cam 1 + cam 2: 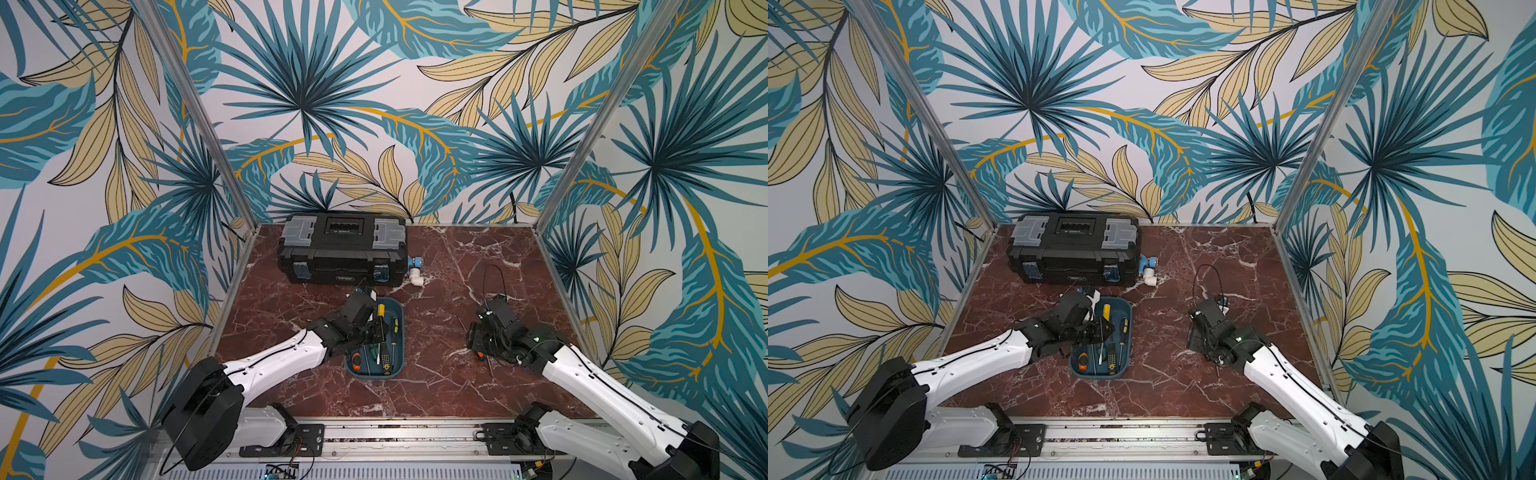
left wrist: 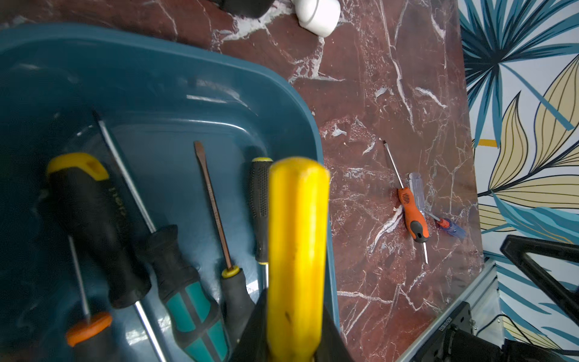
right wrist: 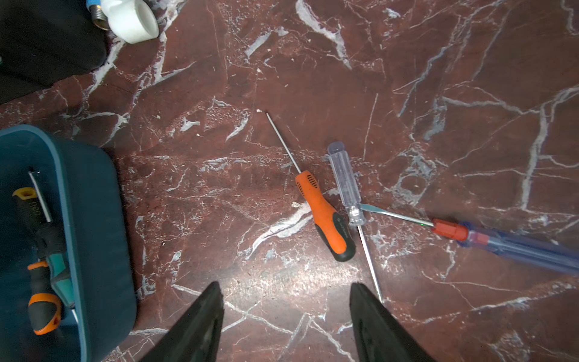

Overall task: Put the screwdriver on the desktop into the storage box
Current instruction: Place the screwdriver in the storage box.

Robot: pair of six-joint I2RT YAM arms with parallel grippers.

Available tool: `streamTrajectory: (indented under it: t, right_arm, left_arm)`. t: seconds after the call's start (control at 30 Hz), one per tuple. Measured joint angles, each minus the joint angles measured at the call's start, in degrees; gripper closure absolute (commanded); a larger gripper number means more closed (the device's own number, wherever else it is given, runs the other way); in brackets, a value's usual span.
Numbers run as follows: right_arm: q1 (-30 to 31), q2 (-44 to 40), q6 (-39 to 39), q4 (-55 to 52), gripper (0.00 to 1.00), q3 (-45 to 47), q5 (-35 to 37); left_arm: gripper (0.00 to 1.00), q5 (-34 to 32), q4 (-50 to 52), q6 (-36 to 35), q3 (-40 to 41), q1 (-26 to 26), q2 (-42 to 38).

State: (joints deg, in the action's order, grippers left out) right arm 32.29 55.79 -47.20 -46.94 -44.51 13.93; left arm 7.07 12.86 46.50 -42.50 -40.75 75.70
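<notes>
Both top views look from high above the front rail, down and toward the back wall, far enough to take in the whole desktop [image 1: 457,270], both arms and the black toolbox [image 1: 343,249]. The left wrist camera sits close over the storage box [image 2: 156,78], looking into it and across the marble beyond. The right wrist camera looks almost straight down at the marble from close by; both wrist views share a corner of the box, the white pipe fitting [image 3: 133,20] and the orange-handled screwdriver [image 3: 326,213].
</notes>
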Motion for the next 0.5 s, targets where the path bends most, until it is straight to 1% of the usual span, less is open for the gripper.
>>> streamTrajectory:
  t: [0.1, 0.2, 0.33, 0.47, 0.5]
  right_arm:
    - [-0.4, -0.9, 0.0, -0.5, 0.31, 0.2, 0.3]
    - [-0.8, -1.3, 0.0, -1.3, 0.31, 0.2, 0.9]
    - [-1.3, -1.7, 0.1, -2.0, 0.31, 0.2, 1.7]
    - [-1.8, -1.6, 0.3, -2.3, 0.35, 1.0, 2.1]
    - [-1.9, -1.3, 0.3, -2.4, 0.35, 1.5, 2.2]
  left_arm:
    - [0.51, 0.0, -0.3, 0.3, 0.0, 0.0, 0.1]
    - [0.49, -0.3, -0.1, 0.4, 0.0, 0.0, -0.3]
    - [0.49, -1.1, 1.1, 0.4, 0.0, 0.0, -3.5]
    - [0.51, -2.9, 4.0, -0.2, -0.1, 0.0, -9.9]
    - [0.54, -3.6, 4.6, -0.5, -0.2, 0.0, -11.6]
